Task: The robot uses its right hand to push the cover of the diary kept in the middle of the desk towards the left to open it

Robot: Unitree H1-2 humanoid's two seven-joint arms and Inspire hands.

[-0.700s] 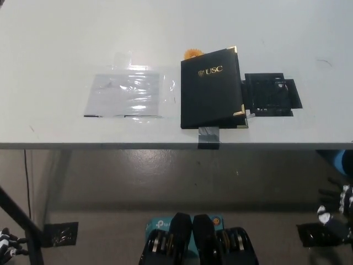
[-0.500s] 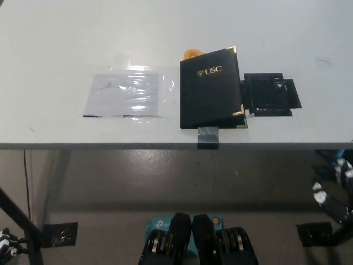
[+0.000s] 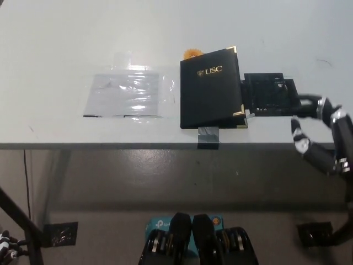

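Right robot hand point(image 3: 320, 130) has risen, fingers apart, beside closed "USC" diary point(image 3: 212, 88).

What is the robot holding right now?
Nothing. The right hand is open beside the closed diary; the left hand hangs low.

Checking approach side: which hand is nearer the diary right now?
Right. The black right hand, fingers apart, is at the desk edge right of the diary; the white left hand rests far below-left, off the desk.
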